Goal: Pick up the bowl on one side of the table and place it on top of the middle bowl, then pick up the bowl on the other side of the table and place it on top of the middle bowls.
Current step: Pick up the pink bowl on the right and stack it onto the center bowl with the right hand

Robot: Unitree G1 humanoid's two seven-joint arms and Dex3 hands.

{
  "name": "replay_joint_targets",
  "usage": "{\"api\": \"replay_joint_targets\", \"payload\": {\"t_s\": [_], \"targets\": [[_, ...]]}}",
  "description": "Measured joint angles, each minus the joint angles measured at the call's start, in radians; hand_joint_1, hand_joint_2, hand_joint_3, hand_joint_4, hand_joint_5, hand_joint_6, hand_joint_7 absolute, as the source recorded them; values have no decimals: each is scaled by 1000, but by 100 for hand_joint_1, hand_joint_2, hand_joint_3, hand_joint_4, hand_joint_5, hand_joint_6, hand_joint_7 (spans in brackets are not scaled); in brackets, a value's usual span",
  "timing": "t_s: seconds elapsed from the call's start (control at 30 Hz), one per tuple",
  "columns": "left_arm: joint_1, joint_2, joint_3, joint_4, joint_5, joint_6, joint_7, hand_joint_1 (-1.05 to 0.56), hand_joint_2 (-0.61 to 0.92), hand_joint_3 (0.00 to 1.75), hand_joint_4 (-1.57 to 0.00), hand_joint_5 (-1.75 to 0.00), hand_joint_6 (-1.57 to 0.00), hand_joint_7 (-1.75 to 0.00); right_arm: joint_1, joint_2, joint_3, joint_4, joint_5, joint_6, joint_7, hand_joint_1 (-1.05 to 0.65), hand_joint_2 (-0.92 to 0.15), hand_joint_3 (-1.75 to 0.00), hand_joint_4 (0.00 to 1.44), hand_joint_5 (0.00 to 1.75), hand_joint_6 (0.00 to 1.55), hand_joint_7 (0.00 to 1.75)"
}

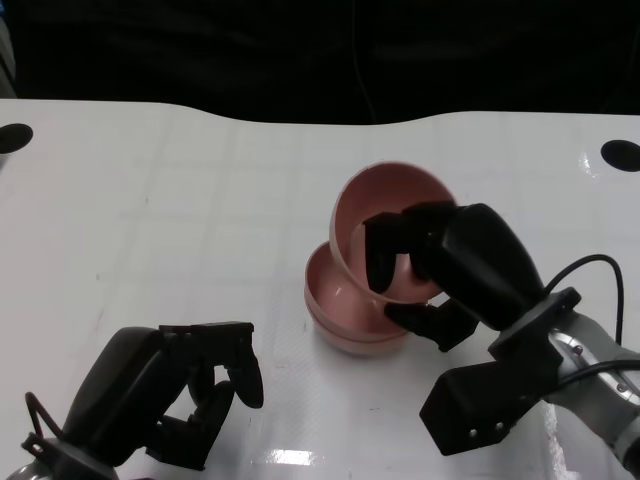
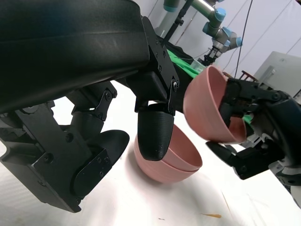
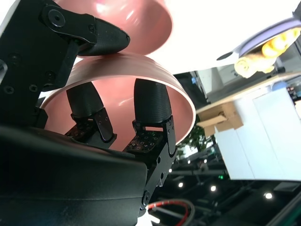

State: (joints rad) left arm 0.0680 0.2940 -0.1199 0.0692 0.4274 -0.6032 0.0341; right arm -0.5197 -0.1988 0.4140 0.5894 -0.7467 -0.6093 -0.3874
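Two pink bowls sit nested as a stack (image 1: 340, 300) (image 2: 176, 162) at the table's middle. A third pink bowl (image 1: 395, 200) (image 2: 204, 110) (image 3: 124, 87) is tilted on its side just above the stack's right rim, and my right hand (image 1: 455, 260) (image 2: 261, 120) grips it with fingers (image 3: 150, 103) inside the rim and the thumb outside. The stack (image 3: 136, 23) shows just beyond the held bowl in the right wrist view. My left hand (image 1: 175, 390) (image 2: 94, 94) hovers low at the front left, holding nothing, its fingers loosely bent and apart, left of the stack.
The white table (image 1: 200, 200) has a round black hole near each far corner (image 1: 12, 137) (image 1: 620, 154). Its far edge meets a dark background. The left wrist view shows a robot arm (image 2: 214, 19) and lab gear beyond the table.
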Motion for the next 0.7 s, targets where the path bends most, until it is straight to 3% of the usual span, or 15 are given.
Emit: {"api": "replay_joint_targets", "payload": {"t_s": [0.3,0.4,0.43,0.5,0.53,0.57,0.63,0.7], "targets": [[2,0,0,-1,0,1,0,-7,24,152,-88,-167,-82,-146,-16,52,14,55,35,1,40,-9,-25,-134,98,175,83,162],[2,1,0,0,0,0,0,-6,24,152,-88,-167,-81,-146,-24,55,14,70,56,-2,62,-10,-27,-137,93,175,84,135],[2,1,0,0,0,-2,0,-6,24,152,-88,-168,-81,-146,-27,57,14,80,72,-2,84,-13,-31,-118,77,155,78,98],[2,1,0,1,0,-11,0,-6,24,151,-88,-168,-81,-146,-28,58,15,83,98,17,154,-20,-42,-92,67,109,78,52],[2,1,0,3,0,-16,1,-6,24,151,-88,-168,-82,-146,-28,56,17,76,100,39,191,-27,-51,-74,59,75,73,28],[2,1,0,4,0,-17,1,-7,24,151,-88,-168,-82,-146,-27,52,21,63,98,62,219,-30,-59,-61,57,55,72,17],[2,1,0,5,0,-17,1,-7,24,151,-88,-168,-82,-146,-27,40,26,31,79,103,244,-38,-72,-38,56,35,70,6],[2,1,0,5,0,-17,1,-7,23,151,-88,-168,-82,-146,-27,26,33,3,42,132,241,-46,-87,-13,52,36,70,3]]}}
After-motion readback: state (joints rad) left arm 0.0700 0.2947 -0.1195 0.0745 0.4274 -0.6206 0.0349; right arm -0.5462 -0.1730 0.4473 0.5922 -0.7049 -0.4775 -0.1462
